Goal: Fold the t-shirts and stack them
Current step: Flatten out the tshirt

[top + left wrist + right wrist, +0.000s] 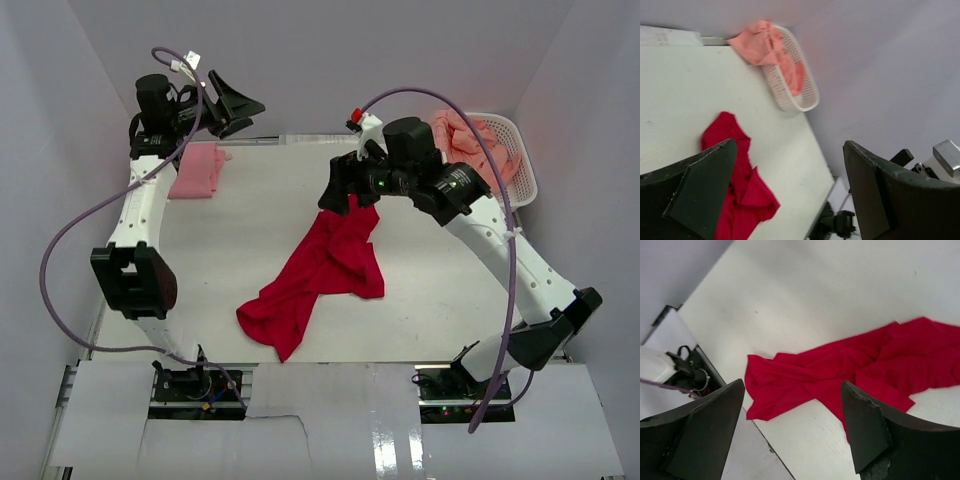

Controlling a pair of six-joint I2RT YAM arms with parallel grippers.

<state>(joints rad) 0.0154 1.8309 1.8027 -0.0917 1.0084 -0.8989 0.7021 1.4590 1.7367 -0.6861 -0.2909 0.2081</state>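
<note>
Across the middle of the table (250, 230) the red t-shirt (325, 265) is lying crumpled in a long diagonal heap. It looks like thin, limp cloth that is going to sag and bunch wherever it is pinched, so I'd judge a hem corner or shoulder seam at its far end the best hold. Above that far end the right gripper (792, 390) is hovering with fingers spread and nothing between them. The left gripper (790, 145) is hanging high at the far left, likewise spread and empty. Near it the pink t-shirt (197, 172) is sitting folded on the table. Off in the far right corner the white basket (524, 180) is holding the salmon-orange t-shirts (470, 140) — bunched and spilling over its rim.
</note>
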